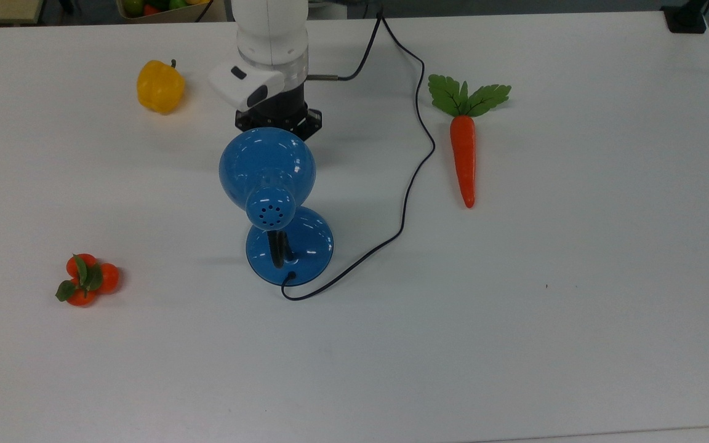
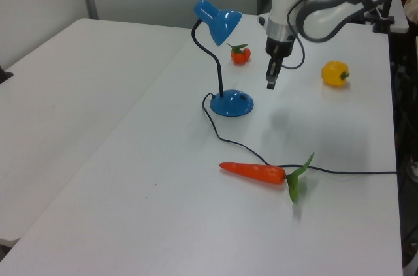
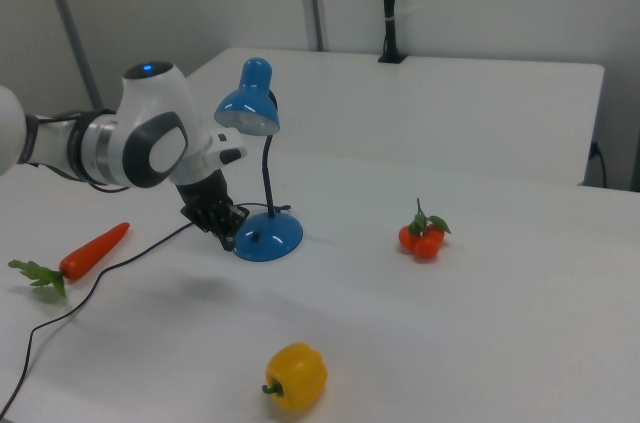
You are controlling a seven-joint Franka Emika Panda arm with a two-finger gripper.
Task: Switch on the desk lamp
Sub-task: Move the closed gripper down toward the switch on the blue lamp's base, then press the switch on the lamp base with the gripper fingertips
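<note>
The desk lamp stands mid-table with its glossy blue dome shade [image 1: 267, 161] leaning over the round blue base [image 1: 290, 246]. Its vented cap [image 1: 271, 207] faces up, and the thin black cord [image 1: 416, 160] runs from the base to the far edge. In the left view my gripper [image 2: 270, 81] points down, shut with nothing in it, a little above the table to the right of the base [image 2: 231, 103]. In the right view the gripper [image 3: 228, 238] hangs just left of the base [image 3: 268, 235], below the shade [image 3: 248, 103]. In the top view the shade hides the fingertips and the arm's wrist [image 1: 277, 114] shows behind it.
A yellow pepper [image 1: 160, 86] lies at the top view's left of the arm. A toy carrot [image 1: 464, 154] lies beyond the cord at the top view's right. A cluster of small tomatoes [image 1: 85, 280] sits at the top view's lower left.
</note>
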